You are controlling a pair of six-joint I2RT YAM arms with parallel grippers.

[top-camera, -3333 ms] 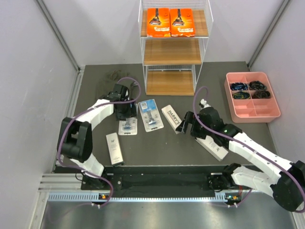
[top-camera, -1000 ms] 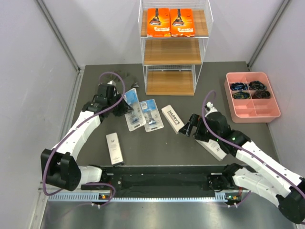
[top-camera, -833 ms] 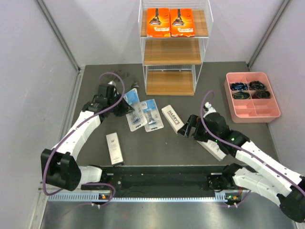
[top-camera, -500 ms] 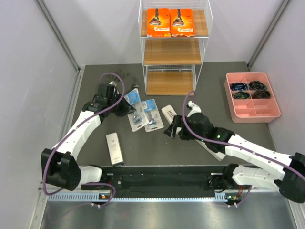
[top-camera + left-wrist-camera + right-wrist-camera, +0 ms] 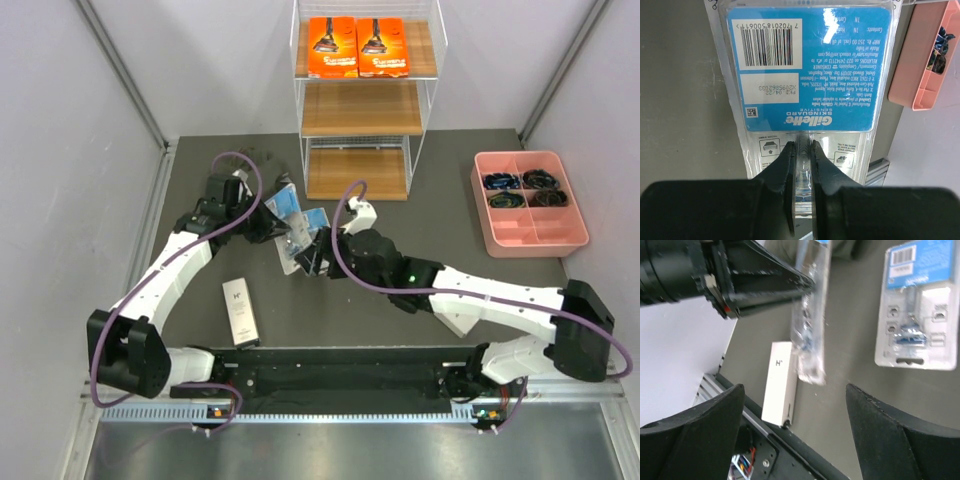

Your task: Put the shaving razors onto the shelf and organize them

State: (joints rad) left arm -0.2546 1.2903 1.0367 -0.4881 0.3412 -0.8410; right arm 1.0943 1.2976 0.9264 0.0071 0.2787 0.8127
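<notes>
Blister pack (image 5: pixel 807 75), clamped edge-on in left fingers (image 5: pixel 786 170) — right fingers (image 5: pixel 695 430) spread alongside.

The left arm reaches forward, with the left claw (image 5: pixel 801 147) clamped on a blister pack (image 5: pixel 807 65). The right arm extends leftward, with the right claw (image 5: pixel 795 389) spread wide just beside it.

table (image 5: pixel 440 180): dark grey | on it: shelf (image 5: pixel 357 172); pink tray (image 5: pixel 530 243); slim white box (image 5: pixel 239 311); blister pack (image 5: pixel 912 305) lying flat
</notes>
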